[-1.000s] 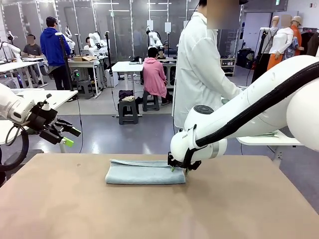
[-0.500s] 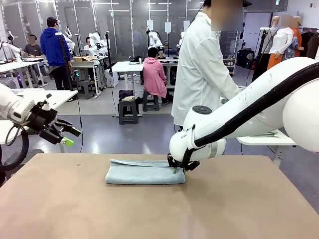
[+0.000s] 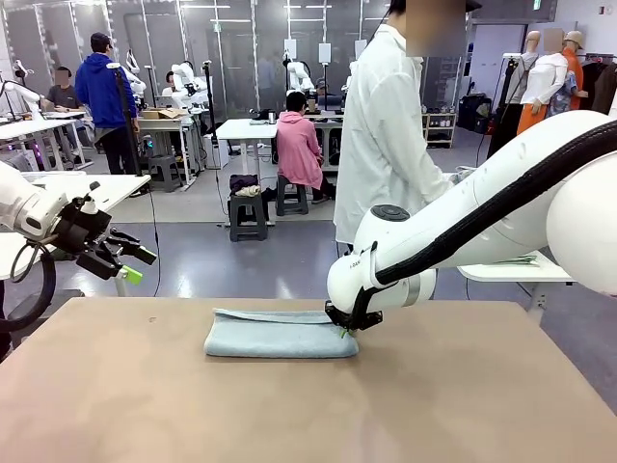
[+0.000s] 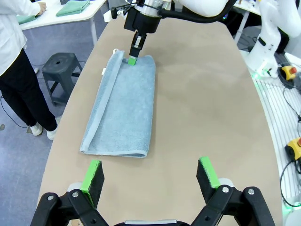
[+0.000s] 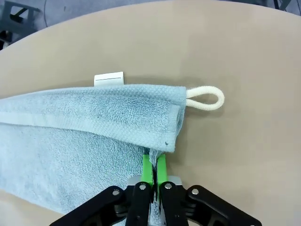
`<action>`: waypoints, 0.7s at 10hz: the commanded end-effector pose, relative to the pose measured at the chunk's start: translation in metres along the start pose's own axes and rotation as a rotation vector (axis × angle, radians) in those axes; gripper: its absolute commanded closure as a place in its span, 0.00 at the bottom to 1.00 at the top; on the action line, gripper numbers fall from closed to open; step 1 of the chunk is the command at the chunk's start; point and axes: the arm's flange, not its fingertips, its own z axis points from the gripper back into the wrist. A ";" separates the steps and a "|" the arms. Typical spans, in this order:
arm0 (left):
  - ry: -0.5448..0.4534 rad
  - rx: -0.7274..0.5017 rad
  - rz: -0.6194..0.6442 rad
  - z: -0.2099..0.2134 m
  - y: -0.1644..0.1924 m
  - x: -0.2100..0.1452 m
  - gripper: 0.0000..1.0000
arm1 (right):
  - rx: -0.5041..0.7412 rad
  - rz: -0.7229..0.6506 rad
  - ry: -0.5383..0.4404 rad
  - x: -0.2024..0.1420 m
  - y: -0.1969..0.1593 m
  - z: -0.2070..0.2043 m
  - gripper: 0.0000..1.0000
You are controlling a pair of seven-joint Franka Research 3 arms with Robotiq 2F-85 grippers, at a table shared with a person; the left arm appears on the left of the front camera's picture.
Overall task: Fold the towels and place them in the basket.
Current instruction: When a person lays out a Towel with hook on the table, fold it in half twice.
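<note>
One pale blue-grey towel (image 3: 280,336) lies folded into a long strip at the far middle of the tan table (image 3: 308,405). My right gripper (image 3: 344,331) is down at its right end, shut on the edge of the lower layer (image 5: 154,162). Beside that grip, a white corner loop (image 5: 206,100) and a white label (image 5: 108,78) stick out from the towel (image 5: 70,122). My left gripper (image 3: 135,265) hangs open over the table's left side. Its green pads (image 4: 92,175) stand wide apart, short of the near end of the towel (image 4: 123,110). The basket is out of view.
A person in a white coat (image 3: 386,145) stands at the far side of the table. Green cloths (image 4: 73,7) lie on a side table, and a grey stool (image 4: 59,63) stands beside the tan table. A white table (image 3: 511,270) sits at the right.
My right gripper's jaws have closed on the towel's right end. My left arm has not moved.
</note>
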 end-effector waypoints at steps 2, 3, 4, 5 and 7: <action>0.000 -0.001 -0.003 -0.001 0.000 0.001 0.00 | -0.037 -0.004 0.002 0.003 0.004 -0.006 1.00; 0.000 -0.001 -0.003 -0.001 0.000 0.001 0.00 | -0.032 0.009 -0.002 0.004 -0.002 -0.003 1.00; 0.000 -0.001 -0.003 -0.001 0.000 0.001 0.00 | -0.024 0.020 -0.010 0.006 -0.011 0.002 1.00; 0.000 -0.001 -0.003 -0.001 0.000 0.001 0.00 | -0.008 0.009 -0.009 0.008 -0.023 0.009 1.00; 0.000 -0.001 -0.003 -0.001 0.000 0.001 0.00 | -0.013 0.008 -0.027 0.010 -0.040 0.020 1.00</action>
